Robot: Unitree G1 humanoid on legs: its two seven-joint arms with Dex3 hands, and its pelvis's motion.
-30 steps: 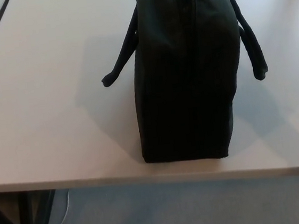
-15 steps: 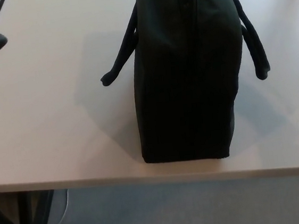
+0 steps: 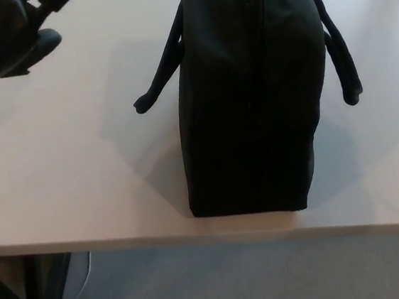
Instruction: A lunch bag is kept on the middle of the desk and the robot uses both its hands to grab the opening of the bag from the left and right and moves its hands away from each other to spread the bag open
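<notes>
My left hand (image 3: 2, 38) is hovering at the top left corner, over the counter (image 3: 67, 178), dark and blurry. It is holding nothing, and one finger (image 3: 38, 43) is sticking out toward the bag (image 3: 247, 94); I cannot tell how wide the rest of the fingers are spread. The hand is sitting well apart from the bag, touching nothing that I can see. My right hand is not showing in the picture.

The bag is standing upright on the counter, a bit right of centre, with its near end close to the counter's front edge. It is black, narrow side facing me, running away toward the top of the picture. The opening (image 3: 248, 16) along the top is looking like a thin closed seam, with both sides lying together. The left strap (image 3: 159, 75) is hanging off the left side of the bag, with its end sticking out over the counter toward my left hand but far from it. The right strap (image 3: 339, 49) is drooping down the right side, with its end hanging just off the bag's wall.

Below the front edge, grey floor (image 3: 235, 281) is showing, and a dark counter leg (image 3: 15, 297) is showing at the bottom left.
</notes>
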